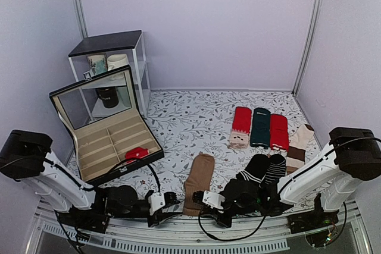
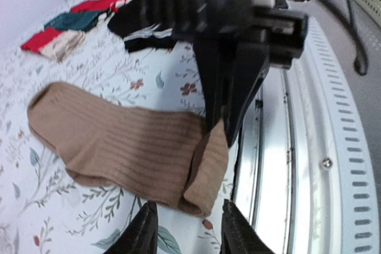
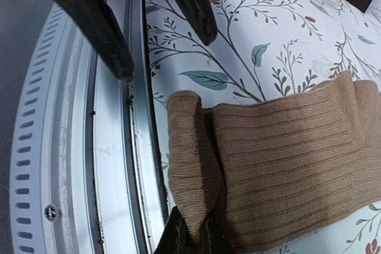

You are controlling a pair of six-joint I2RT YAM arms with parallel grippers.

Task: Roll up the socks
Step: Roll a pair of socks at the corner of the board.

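The brown socks (image 1: 198,181) lie as a flat ribbed strip on the flowered cloth, their near end by the table's front rail. That end (image 3: 190,153) is folded up and back over the strip. My right gripper (image 3: 193,237) is shut on the folded edge, pinching it between its fingertips; the left wrist view shows this gripper (image 2: 221,128) from the other side, holding the fold up. My left gripper (image 2: 187,233) stands open just short of the fold (image 2: 205,176), nothing between its fingers. In the top view both grippers (image 1: 171,203) (image 1: 195,197) meet at the socks' near end.
An open black box (image 1: 89,162) with a small red bundle (image 1: 137,153) stands at the left. Red and dark green flat socks (image 1: 260,126) lie at the back right, black striped ones (image 1: 263,168) nearer. A shelf with mugs (image 1: 110,63) stands behind. The metal rail (image 2: 286,165) runs beside the socks.
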